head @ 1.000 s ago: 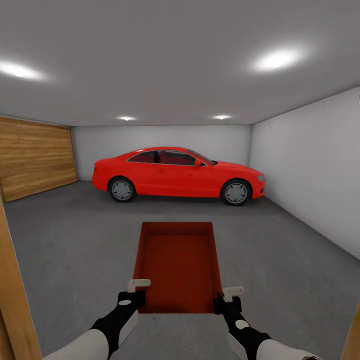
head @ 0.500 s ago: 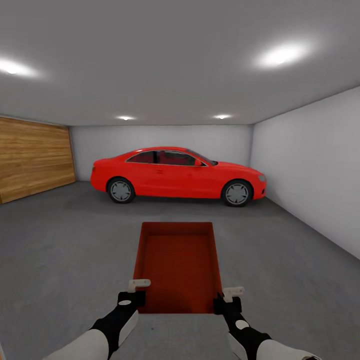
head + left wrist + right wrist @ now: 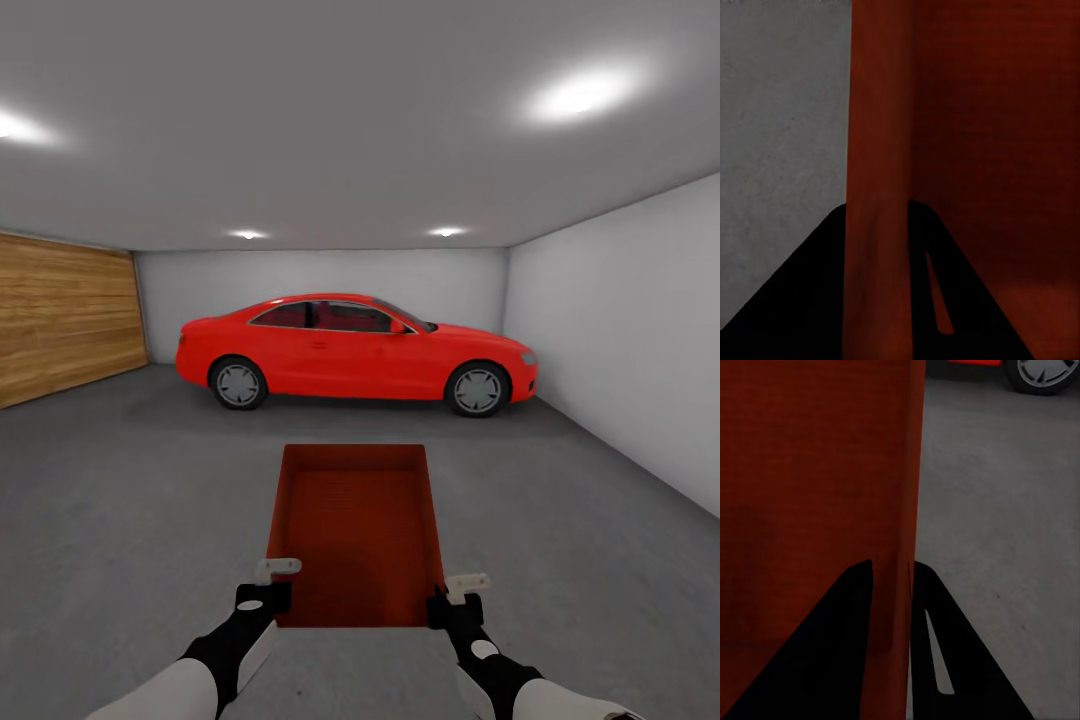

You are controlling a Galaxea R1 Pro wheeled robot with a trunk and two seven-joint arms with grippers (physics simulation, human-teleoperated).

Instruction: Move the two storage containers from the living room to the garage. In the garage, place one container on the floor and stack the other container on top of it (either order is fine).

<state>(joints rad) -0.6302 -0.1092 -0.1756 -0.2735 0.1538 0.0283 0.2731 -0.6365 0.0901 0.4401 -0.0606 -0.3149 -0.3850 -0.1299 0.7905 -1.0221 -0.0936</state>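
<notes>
One orange-red storage container (image 3: 355, 530) hangs in front of me above the garage's dark grey concrete floor (image 3: 130, 480), long side pointing away. My left gripper (image 3: 272, 590) is shut on its left wall near the near corner. My right gripper (image 3: 450, 598) is shut on its right wall. In the left wrist view the thin wall (image 3: 877, 150) runs between the two black fingers of the left gripper (image 3: 877, 247). The right wrist view shows the same, with the wall (image 3: 896, 472) pinched in the right gripper (image 3: 892, 607). The bin is empty. The second container is out of view.
A red car (image 3: 355, 345) stands sideways across the far end of the garage. A wooden plank door (image 3: 60, 315) covers the left wall, and a plain pale wall (image 3: 620, 330) runs along the right. Open concrete lies between me and the car.
The whole view has moved forward into the garage: the wooden door frame at the picture's edges has dropped out of sight. Both grippers hold the container as before.
</notes>
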